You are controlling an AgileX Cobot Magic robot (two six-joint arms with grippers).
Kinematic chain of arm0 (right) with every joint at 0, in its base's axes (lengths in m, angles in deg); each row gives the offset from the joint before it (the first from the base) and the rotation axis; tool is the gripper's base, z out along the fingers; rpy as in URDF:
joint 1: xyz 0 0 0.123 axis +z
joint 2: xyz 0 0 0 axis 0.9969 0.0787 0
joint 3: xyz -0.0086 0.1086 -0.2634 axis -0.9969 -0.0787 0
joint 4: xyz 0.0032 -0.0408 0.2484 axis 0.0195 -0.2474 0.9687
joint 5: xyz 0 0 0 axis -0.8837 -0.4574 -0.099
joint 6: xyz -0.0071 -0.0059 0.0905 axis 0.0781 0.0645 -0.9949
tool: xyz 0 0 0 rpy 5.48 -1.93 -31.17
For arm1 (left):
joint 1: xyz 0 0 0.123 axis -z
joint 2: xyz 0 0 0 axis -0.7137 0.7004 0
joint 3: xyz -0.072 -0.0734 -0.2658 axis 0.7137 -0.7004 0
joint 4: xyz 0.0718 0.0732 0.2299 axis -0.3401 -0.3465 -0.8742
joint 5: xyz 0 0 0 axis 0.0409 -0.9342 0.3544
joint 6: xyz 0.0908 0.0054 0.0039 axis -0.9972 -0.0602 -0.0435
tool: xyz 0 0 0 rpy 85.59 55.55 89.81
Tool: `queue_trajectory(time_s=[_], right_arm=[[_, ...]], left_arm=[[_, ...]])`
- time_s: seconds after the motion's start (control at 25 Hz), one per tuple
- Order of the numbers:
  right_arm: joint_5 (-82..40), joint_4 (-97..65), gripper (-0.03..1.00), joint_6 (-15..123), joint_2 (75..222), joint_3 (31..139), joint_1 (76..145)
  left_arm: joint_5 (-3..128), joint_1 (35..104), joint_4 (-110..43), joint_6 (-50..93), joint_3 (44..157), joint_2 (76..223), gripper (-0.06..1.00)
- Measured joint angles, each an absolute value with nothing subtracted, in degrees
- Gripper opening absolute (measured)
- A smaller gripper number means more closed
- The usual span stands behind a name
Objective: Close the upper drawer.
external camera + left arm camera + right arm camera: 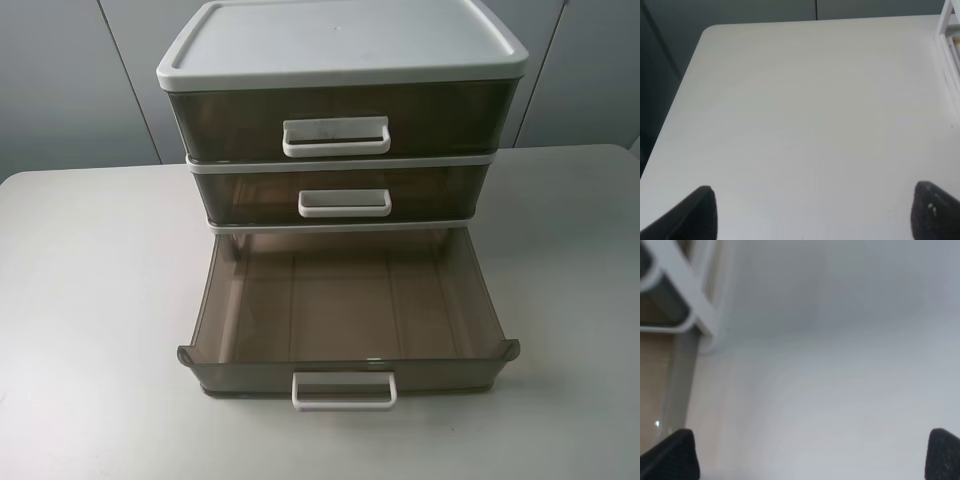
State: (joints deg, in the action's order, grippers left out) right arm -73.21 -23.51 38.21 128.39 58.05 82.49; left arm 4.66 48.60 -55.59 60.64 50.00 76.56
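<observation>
A three-drawer cabinet (340, 45) with a white lid and smoky brown drawers stands at the table's back middle. The upper drawer (220, 120) with its white handle (336, 137) has its front about level with the lid's edge. The middle drawer (345, 192) looks shut. The lowest drawer (345, 300) is pulled far out and empty. Neither gripper shows in the exterior high view. My left gripper (812, 215) is open over bare table, with the cabinet's edge (947, 30) off to one side. My right gripper (812, 455) is open beside the cabinet's white frame (685, 290).
The white table (90, 300) stretches to both sides of the cabinet, with a rounded corner (710, 32) in the left wrist view. Grey wall panels (60, 80) stand behind. The open lowest drawer's handle (344, 390) has bare table in front of it.
</observation>
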Motion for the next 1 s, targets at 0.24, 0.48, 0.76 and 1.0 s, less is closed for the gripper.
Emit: queue_trajectory(time_s=[0.24,0.48,0.76,1.0], right_arm=[[-73.6,-22.0,0.68,37.3,118.4,51.2,82.5],[-75.3,-22.9,0.68,36.6,104.6,45.0,82.5],[-72.1,-22.9,0.68,34.3,88.8,36.5,82.5],[-73.3,-22.9,0.68,34.0,79.9,34.4,82.5]], left_arm=[[4.7,48.6,-55.6,60.6,50.0,76.6,0.74],[4.7,48.6,-55.6,60.6,50.0,76.6,0.74],[4.7,48.6,-55.6,60.6,50.0,76.6,0.74],[4.7,48.6,-55.6,60.6,50.0,76.6,0.74]])
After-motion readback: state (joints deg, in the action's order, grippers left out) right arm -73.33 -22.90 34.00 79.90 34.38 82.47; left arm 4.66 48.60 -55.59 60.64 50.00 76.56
